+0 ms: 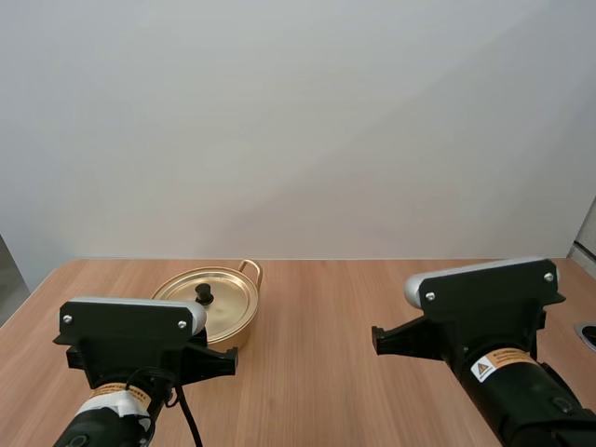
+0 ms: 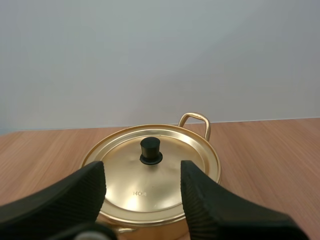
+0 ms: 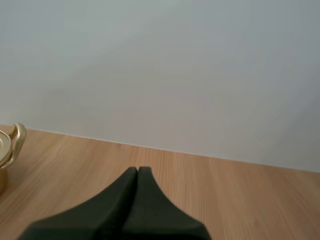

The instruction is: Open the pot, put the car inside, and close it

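A gold pot (image 1: pixel 212 300) stands on the wooden table left of centre, its lid (image 2: pixel 152 172) on and a black knob (image 2: pixel 150 150) at the lid's middle. My left gripper (image 2: pixel 142 182) is open just short of the pot, its two black fingers (image 2: pixel 205 197) apart with the lid seen between them, touching nothing. My right gripper (image 3: pixel 138 171) is shut on nothing, its fingers together as one wedge over bare table to the right of the pot's handle (image 3: pixel 16 137).
The wooden table (image 1: pixel 326 317) stretches from the pot to the right edge. A plain pale wall stands behind it. A dark round fitting (image 1: pixel 589 335) sits at the table's far right edge.
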Controlling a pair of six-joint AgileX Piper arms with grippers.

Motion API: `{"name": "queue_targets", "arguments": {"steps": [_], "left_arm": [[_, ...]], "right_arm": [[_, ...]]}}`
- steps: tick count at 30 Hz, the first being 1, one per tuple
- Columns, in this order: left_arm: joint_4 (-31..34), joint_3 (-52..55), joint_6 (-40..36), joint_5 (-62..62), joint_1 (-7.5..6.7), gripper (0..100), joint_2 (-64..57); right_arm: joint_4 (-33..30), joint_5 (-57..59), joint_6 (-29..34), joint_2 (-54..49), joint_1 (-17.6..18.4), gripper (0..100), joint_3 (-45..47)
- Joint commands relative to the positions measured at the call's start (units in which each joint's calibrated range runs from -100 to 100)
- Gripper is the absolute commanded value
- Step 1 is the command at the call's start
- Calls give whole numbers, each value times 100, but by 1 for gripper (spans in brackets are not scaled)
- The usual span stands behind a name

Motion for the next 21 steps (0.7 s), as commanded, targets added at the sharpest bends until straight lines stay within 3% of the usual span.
{"name": "queue_targets", "arguments": {"steps": [1,11,21], "left_arm": [[0,0,-2,0,-3,75,0],[0,0,-2,0,-3,75,0],[0,0,-2,0,-3,75,0]], "right_arm": [[-39,63,222,0,-1,0,211],[-65,57,512,0,-1,0,577],[-742,106,1172,0,-1,0,577]]}}
